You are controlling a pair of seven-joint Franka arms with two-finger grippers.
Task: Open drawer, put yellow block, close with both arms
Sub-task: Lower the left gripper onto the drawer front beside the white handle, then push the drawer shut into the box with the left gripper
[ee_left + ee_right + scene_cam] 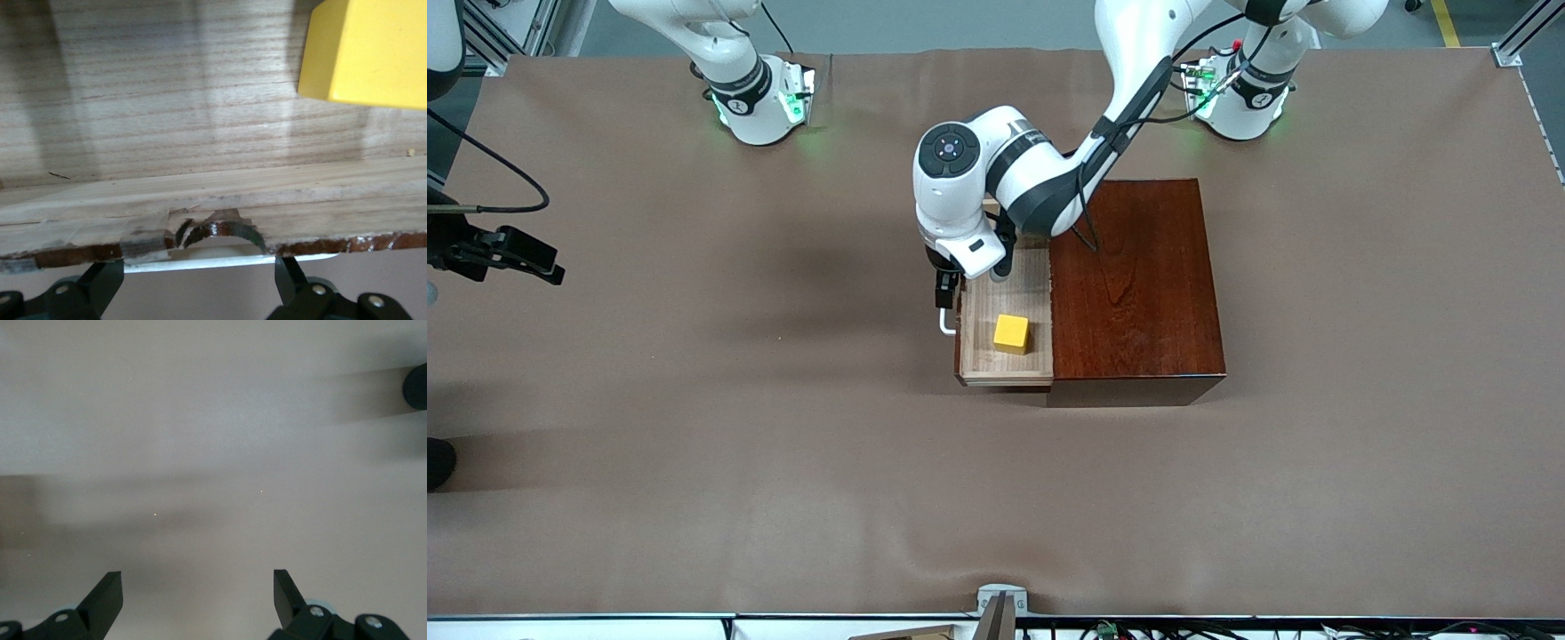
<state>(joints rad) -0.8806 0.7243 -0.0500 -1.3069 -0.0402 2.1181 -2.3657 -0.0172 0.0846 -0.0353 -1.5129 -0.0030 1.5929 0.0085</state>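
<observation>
We see the right pincer [197, 590] waiting with jaws wide over the bare brown tabletop [694, 444] at its own arm's end. At the centre, the left pincer [945, 291] hangs at the white U-shaped handle [945, 322] of the pale light-wood drawer [983, 307], its fingers [100, 283] spread wide to either side of that handle and gripping nothing. The small bright-yellow cube [1011, 333] already lies in the open tray, beside the glossy dark-wood box [1138, 293]. We judge closing is next: push the front squarely inward.
</observation>
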